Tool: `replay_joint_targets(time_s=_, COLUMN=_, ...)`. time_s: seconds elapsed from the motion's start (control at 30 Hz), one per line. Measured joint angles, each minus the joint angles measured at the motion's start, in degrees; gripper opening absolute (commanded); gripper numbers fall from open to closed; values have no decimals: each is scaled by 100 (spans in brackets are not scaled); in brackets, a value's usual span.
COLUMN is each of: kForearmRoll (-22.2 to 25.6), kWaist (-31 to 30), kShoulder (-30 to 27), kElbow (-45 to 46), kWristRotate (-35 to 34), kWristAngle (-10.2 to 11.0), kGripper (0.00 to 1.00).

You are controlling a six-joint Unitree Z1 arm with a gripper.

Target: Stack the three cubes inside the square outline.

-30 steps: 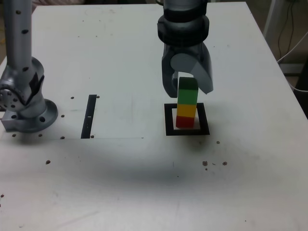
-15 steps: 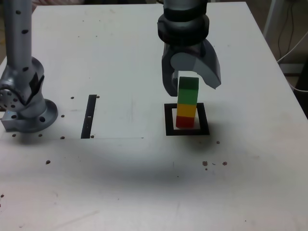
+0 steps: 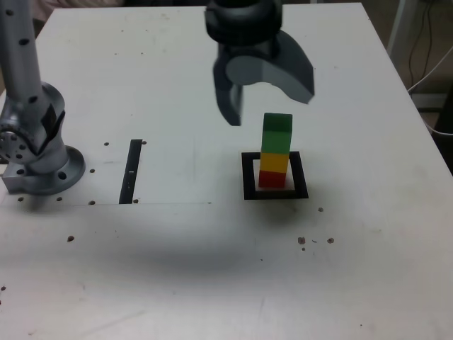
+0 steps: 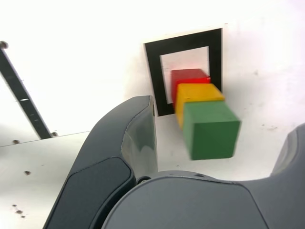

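Only the exterior view showed the arm base [image 3: 39, 152]; the tool [image 3: 265, 88] hung wide open, empty, above the red-yellow-green stack [image 3: 275, 152] inside the outline [image 3: 248, 177].

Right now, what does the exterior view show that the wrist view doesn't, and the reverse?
Exterior only: the arm's base at the exterior view's left, the whole white table, cables past its far right edge, and the open gripper seen whole, above the stack and toward the exterior view's left, touching nothing.

Wrist only: the green cube's top face from above, with the jaws' inner sides close up.

Both: the red cube, yellow cube and green cube stacked inside the square outline, and the thin black strip.
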Motion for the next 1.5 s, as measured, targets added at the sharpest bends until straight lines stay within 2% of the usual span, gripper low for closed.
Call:
replay_joint_targets(time_s=0.13, kForearmRoll=-7, kWaist=0, kShoulder=-223, kElbow=304, kWristRotate=0, kWristAngle=0, kGripper=99)
replay_joint_targets(time_s=0.5, kForearmRoll=-514, kWaist=0, kShoulder=-830, kElbow=1796, kWristRotate=-2, kWristAngle=53, kGripper=99)
replay_joint_targets(time_s=0.67, kForearmRoll=-560, kWaist=0, kShoulder=-1169, kElbow=2174, kWristRotate=-14, kWristAngle=89, kGripper=99)
replay_joint_targets(time_s=0.83, kForearmRoll=-599, kWaist=0, kShoulder=-1308, kElbow=2543, kWristRotate=-15, kWristAngle=106, kGripper=99)
replay_joint_targets(time_s=1.13, kForearmRoll=-1022, kWaist=0, kShoulder=-1318, kElbow=3285, kWristRotate=-15, kWristAngle=76, kGripper=99)
replay_joint_targets(time_s=1.33, kForearmRoll=-1033, kWaist=0, kShoulder=-1318, kElbow=3577, kWristRotate=6, kWristAngle=-37, kGripper=99)
replay_joint_targets(time_s=1.5, kForearmRoll=-994, kWaist=0, kShoulder=-1325, kElbow=3730, kWristRotate=91, kWristAngle=-306, kGripper=99)
